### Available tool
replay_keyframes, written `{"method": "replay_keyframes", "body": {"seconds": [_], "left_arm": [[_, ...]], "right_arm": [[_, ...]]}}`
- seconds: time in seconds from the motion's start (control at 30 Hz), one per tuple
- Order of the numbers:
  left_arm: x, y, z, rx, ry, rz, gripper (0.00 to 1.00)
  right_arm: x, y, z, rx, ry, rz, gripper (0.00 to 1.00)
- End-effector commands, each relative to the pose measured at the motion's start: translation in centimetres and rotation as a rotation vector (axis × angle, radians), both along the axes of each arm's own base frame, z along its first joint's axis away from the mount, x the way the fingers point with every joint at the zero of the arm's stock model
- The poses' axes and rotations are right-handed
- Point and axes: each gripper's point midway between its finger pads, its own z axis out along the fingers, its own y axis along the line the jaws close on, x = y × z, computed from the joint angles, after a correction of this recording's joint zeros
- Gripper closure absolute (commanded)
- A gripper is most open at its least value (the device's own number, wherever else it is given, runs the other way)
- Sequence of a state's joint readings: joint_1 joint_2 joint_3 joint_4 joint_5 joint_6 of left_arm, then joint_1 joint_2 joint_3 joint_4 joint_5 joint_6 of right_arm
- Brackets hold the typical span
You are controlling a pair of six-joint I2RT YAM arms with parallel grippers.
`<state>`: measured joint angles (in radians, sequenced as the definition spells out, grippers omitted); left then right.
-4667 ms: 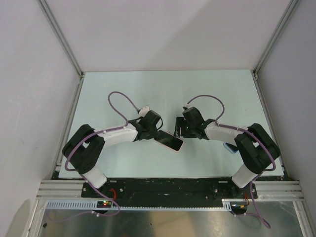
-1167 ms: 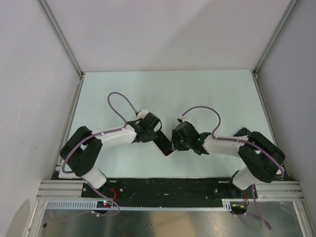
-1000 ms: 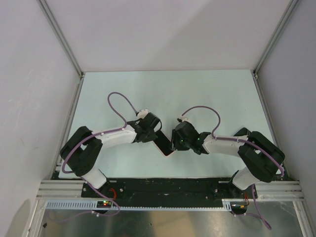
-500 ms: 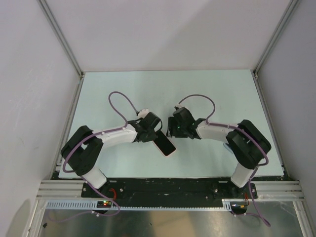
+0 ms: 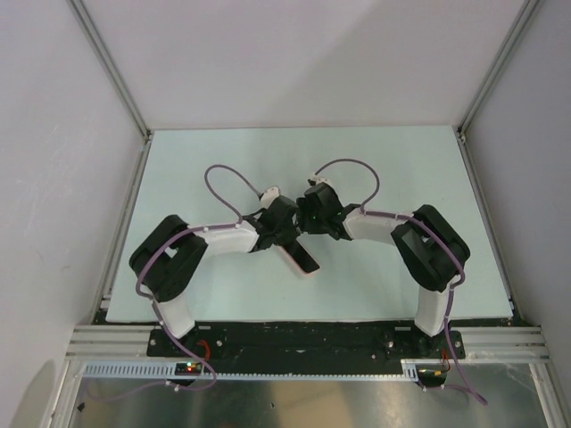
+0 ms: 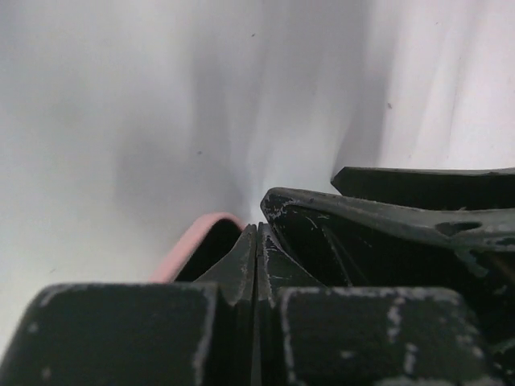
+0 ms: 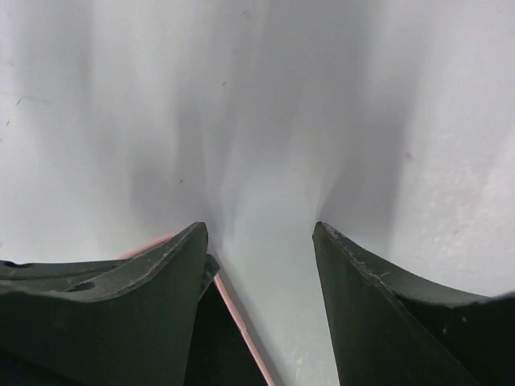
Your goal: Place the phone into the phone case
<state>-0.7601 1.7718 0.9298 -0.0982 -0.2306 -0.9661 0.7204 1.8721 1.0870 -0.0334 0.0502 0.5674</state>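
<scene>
The black phone [image 5: 303, 257] lies slanted on the table inside the pink case, whose rim [image 5: 306, 272] shows along its near end. My left gripper [image 5: 287, 239] is shut, its fingertips pressed together [image 6: 257, 229] at the phone's far end, with the pink case corner [image 6: 201, 232] just to their left. My right gripper [image 5: 306, 223] is open [image 7: 259, 229] over the same end. Its left finger [image 7: 161, 269] sits over the phone, and the pink case edge [image 7: 241, 322] runs between the fingers. The right finger [image 7: 378, 281] stands over bare table.
The pale green table [image 5: 393, 169] is fenced by a metal frame and white walls. Both arms bend inward and meet mid-table. The right gripper's fingers [image 6: 386, 217] crowd the left wrist view.
Both grippers have moved inward and farther back, meeting at the phone's far end. The right gripper has swung left over the phone's far end. The phone has turned a little.
</scene>
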Motion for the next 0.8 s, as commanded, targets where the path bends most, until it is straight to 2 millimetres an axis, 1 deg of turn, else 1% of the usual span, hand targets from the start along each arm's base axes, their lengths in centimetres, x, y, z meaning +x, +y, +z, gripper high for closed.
{"method": "replay_keyframes", "body": {"seconds": [0.0, 0.07, 0.2, 0.27, 0.33, 0.43, 0.53, 0.63, 0.7, 0.77], "left_arm": [[-6.9, 3.7, -9.4, 0.147, 0.293, -0.045, 1.0], [-6.8, 3.6, -8.9, 0.141, 0.282, -0.047, 1.0], [-5.9, 3.5, -6.9, 0.118, 0.227, -0.051, 1.0], [-5.3, 3.4, -5.4, 0.111, 0.191, -0.056, 1.0], [-4.5, 3.2, -3.7, 0.104, 0.148, -0.064, 1.0], [-3.2, 2.8, -0.5, 0.086, 0.073, -0.081, 0.99], [-1.7, 2.6, 3.4, 0.069, -0.013, -0.089, 0.92], [-0.7, 3.5, 6.7, 0.062, -0.08, -0.064, 0.79], [-0.6, 4.5, 8.4, 0.068, -0.11, -0.033, 0.74], [-0.8, 5.7, 8.9, 0.094, -0.117, -0.014, 0.75]], "right_arm": [[-5.0, -0.5, -5.1, -0.132, 0.16, 0.079, 0.37], [-5.3, -0.8, -5.7, -0.162, 0.164, 0.077, 0.37], [-5.5, -1.2, -5.8, -0.176, 0.17, 0.065, 0.37], [-5.3, -1.2, -5.3, -0.165, 0.165, 0.057, 0.37], [-5.0, -1.2, -4.3, -0.147, 0.15, 0.051, 0.37], [-4.5, -1.3, -2.9, -0.123, 0.135, 0.043, 0.37], [-3.7, -2.0, -1.6, -0.084, 0.126, 0.032, 0.34], [-3.3, -2.5, -0.2, -0.044, 0.108, 0.038, 0.29], [-3.4, -2.6, 0.6, -0.028, 0.091, 0.063, 0.27], [-3.9, -2.4, 1.2, -0.02, 0.073, 0.093, 0.25]]}}
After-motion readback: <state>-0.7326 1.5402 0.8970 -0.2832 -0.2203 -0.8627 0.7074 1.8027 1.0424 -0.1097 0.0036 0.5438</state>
